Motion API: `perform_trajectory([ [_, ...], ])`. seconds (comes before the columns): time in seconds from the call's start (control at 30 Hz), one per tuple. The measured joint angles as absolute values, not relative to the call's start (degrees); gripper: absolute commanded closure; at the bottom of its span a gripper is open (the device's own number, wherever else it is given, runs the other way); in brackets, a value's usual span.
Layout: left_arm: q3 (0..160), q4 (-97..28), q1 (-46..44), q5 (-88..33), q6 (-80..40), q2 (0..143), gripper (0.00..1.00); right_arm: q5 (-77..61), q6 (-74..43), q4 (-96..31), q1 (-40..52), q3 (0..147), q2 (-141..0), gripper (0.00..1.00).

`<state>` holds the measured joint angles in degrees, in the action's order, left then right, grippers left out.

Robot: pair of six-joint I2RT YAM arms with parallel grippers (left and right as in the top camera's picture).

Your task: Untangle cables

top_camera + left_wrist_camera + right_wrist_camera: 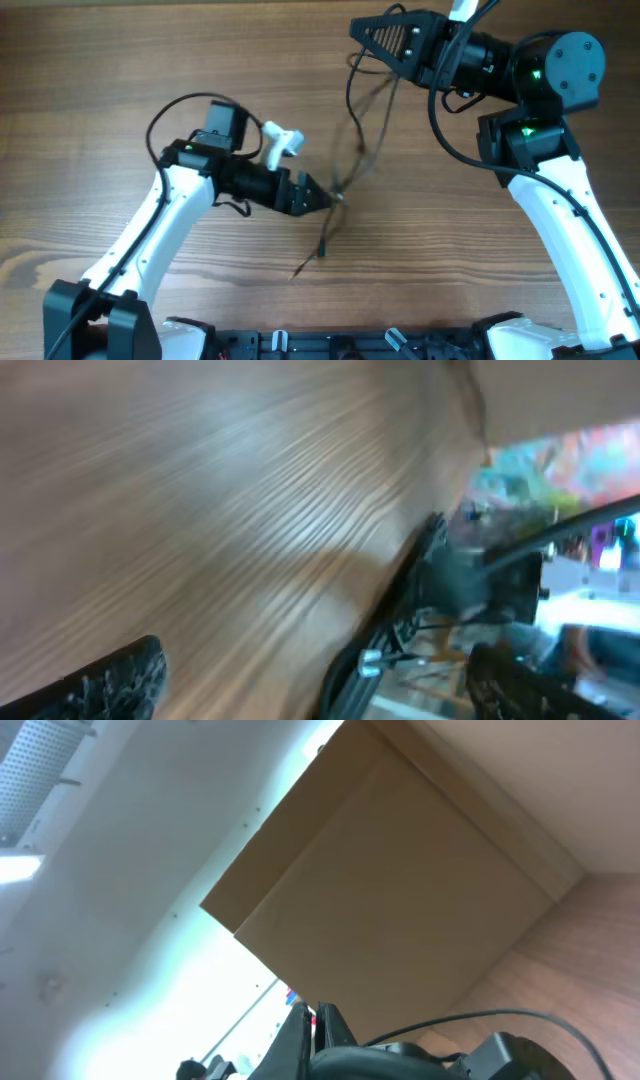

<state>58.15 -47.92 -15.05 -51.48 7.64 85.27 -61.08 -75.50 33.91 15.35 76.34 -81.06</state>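
The cables (352,150) are thin dark strands. They hang blurred from under my right gripper (356,30) at the top middle down to my left gripper (331,196). Their loose plug ends (321,250) dangle in the air above the wood. My right gripper is raised, and in the right wrist view its fingers (315,1018) are pressed together. My left gripper's tip is at the lower bend of the strands. In the left wrist view its fingers (310,665) stand wide apart with no cable between them. That view is blurred.
The wooden table (120,90) fills the overhead view. A black rail with the arm bases (330,342) runs along the front edge and also shows in the left wrist view (400,620). A brown board (400,870) rises beyond the right gripper.
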Motion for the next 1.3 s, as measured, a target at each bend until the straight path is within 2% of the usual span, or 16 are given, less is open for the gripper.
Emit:
perform_trajectory([
  [0.13,58.15,-39.72,-18.81,-54.24,12.19,84.62,0.03,-61.78,-75.40,32.14,15.35,76.34,-81.06,0.96],
  [0.33,58.15,-34.39,-19.25,-54.98,13.67,83.53,0.05,-61.93,-69.76,24.49,15.35,76.34,-81.10,0.96],
  [0.47,58.15,-32.97,-19.25,-55.00,13.82,83.44,0.14,-60.75,-62.19,20.27,15.33,76.34,-81.10,0.96],
  [0.8,58.15,-31.40,-19.25,-59.99,13.02,80.55,0.23,-39.72,-49.56,7.66,15.35,76.34,-81.12,0.96],
  [0.93,58.15,-30.79,-19.25,-62.11,12.91,74.89,0.21,-33.19,-48.05,4.49,15.35,76.34,-81.12,0.95],
  [1.03,58.13,-25.12,-19.66,-62.26,12.75,72.51,0.20,-31.42,-47.83,3.81,15.35,76.34,-81.32,0.96],
  [1.13,58.13,-20.58,-22.81,-57.49,12.78,72.44,0.13,-31.94,-47.83,3.84,15.33,76.34,-81.95,0.96],
  [1.3,58.15,-13.32,-31.07,-46.44,12.67,72.49,0.08,-34.06,-47.94,3.84,15.35,76.34,-82.39,0.96],
])
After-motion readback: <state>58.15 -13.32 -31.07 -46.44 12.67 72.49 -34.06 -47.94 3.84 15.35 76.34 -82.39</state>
